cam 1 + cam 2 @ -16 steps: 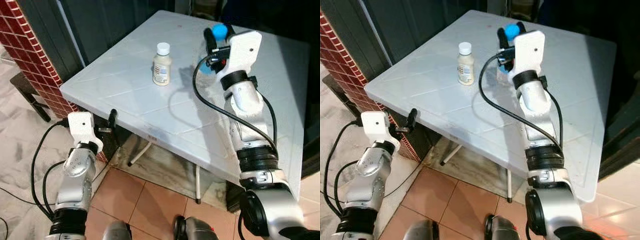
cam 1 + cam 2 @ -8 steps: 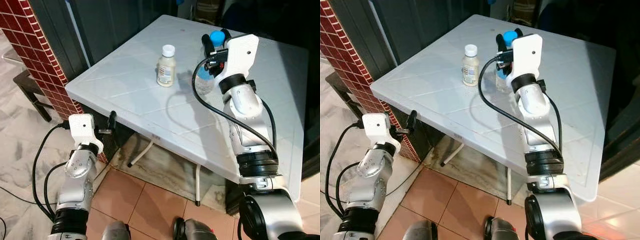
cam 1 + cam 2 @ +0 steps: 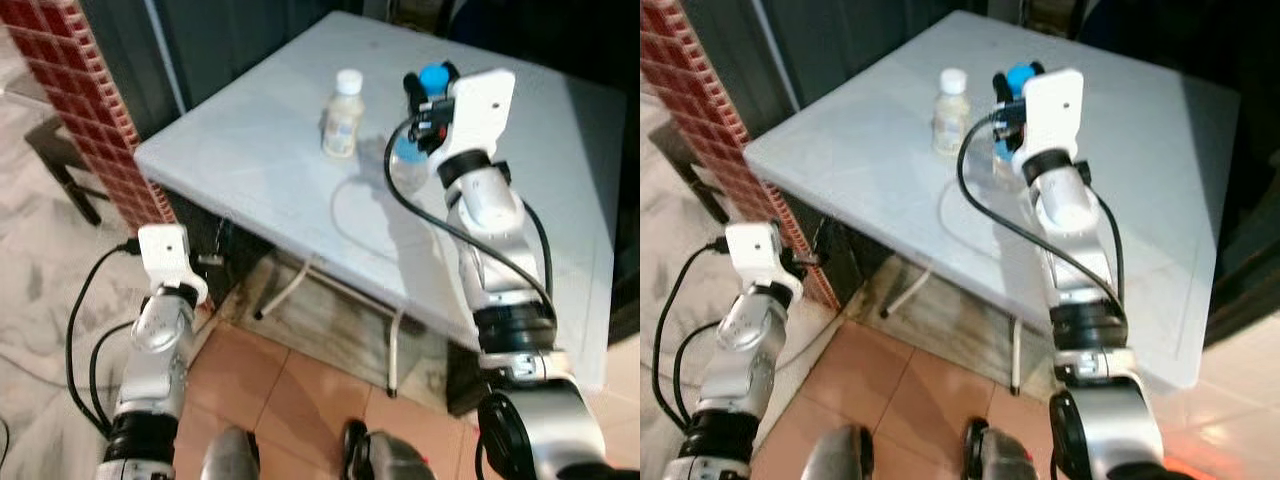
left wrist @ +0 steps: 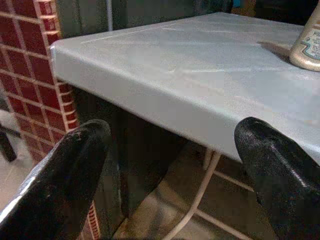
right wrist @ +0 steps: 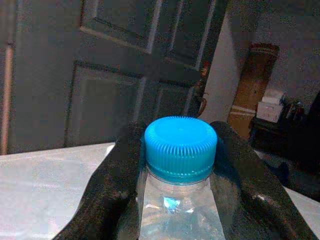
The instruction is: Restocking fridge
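Nearest: left gripper point(image 4: 175, 175) hangs low beside the near corner of the white table point(image 3: 250, 170), about level with the tabletop's edge, close to the red brick pillar point(image 3: 70, 90). Its two fingers stand wide apart with nothing between them. Idle arm; leave it there, clear of the table leg point(image 3: 285, 290).

Mid: right arm reaches out over the tabletop. Right gripper point(image 5: 180, 165) is closed around a clear water bottle point(image 5: 175, 210) with a blue cap point(image 5: 180, 145); the fingers point(image 5: 112, 190) press on the shoulders just under the cap, one on either side. From the head view the bottle point(image 3: 408, 165) is mostly hidden behind the wrist; whether its base touches the table or sits just off it, I cannot tell.

Beyond and to the robot's left of the held bottle: a small beige bottle with a white cap point(image 3: 343, 115), upright on the table, near the gripper but apart from it.

Far: dark panelled door point(image 5: 115, 60) behind the table. Head views are blurred.

Judgement on the step: carrying the water bottle off toward the fridge. Grip is high, near the neck, so the body can swing; lift straight, keep the bottle upright, keep the squeeze firm. Draw back along the right side, away from the beige bottle, to avoid toppling it. Turn slowly.
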Available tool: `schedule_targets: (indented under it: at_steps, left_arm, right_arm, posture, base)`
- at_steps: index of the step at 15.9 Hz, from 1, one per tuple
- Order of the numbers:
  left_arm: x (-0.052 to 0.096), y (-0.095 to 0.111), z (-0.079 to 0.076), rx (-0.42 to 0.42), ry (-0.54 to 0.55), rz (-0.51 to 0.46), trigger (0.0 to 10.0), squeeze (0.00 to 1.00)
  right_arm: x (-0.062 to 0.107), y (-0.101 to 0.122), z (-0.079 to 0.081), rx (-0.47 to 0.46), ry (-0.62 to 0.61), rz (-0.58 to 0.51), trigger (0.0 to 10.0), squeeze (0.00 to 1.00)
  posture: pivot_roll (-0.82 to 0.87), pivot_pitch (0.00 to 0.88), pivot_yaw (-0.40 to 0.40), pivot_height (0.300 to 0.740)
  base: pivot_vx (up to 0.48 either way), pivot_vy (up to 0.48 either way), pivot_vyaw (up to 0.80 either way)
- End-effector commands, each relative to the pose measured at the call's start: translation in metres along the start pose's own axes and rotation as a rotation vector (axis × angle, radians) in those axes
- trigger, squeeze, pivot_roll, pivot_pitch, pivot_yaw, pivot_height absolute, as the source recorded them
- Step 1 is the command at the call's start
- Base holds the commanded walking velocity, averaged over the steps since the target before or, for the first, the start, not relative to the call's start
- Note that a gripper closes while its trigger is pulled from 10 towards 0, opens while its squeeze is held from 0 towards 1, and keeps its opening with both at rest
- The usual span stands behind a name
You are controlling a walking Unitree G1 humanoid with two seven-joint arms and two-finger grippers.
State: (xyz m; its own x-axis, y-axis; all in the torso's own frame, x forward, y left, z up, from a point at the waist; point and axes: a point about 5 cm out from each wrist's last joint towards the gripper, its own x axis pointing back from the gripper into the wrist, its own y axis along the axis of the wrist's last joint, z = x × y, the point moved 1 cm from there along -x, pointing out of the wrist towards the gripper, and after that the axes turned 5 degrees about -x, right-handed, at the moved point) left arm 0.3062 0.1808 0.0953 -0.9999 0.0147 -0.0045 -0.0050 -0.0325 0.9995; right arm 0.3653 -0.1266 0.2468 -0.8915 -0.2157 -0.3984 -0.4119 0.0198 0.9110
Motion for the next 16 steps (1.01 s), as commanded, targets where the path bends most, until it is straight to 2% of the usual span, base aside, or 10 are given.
schedule_targets:
  at_steps: [1,12,16]
  left_arm:
    - [0.0009,-0.0001,0.0030,-0.013,0.012,-0.002,10.0,0.00]
    - [0.0016,0.0004,0.0045,-0.025,0.008,-0.001,10.0,0.00]
    - [0.0012,-0.0001,0.0044,-0.026,0.008,0.002,10.0,0.00]
  right_arm:
    - [-0.0016,0.0133,0.0011,0.000,0.007,-0.052,10.0,0.00]
    - [-0.0002,0.0101,0.0028,-0.014,0.010,-0.038,10.0,0.00]
    - [0.0006,0.0067,0.0105,-0.044,0.047,-0.020,10.0,0.00]
  posture:
    - [0.01,0.001,-0.017,0.740]
    - [0.01,0.011,-0.013,0.740]
    - [0.02,0.009,-0.014,0.740]
  base:
    - [-0.285,0.000,0.00]
    - [-0.280,0.000,0.00]
    - [-0.280,0.000,0.00]
